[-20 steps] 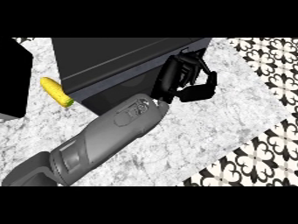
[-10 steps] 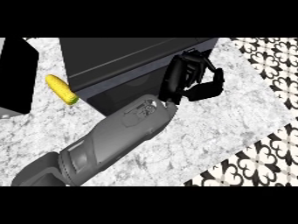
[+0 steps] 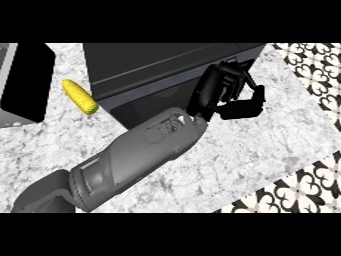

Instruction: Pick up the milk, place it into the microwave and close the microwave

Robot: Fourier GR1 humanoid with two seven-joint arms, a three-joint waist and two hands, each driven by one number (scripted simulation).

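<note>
A chunky grey forearm (image 3: 129, 160), smooth moulded shell with a recessed panel just behind the wrist, ends in a glossy black hand (image 3: 221, 95).

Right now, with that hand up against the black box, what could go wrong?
1. The left hand, fingers curled, sits at the microwave's right front corner; it might slip off that corner.
2. No milk shows anywhere, so I cannot confirm that it is inside; the microwave may get closed without it.
3. The forearm lies across the microwave's front, and the corn lies just left; a sideways swing could knock it.
</note>
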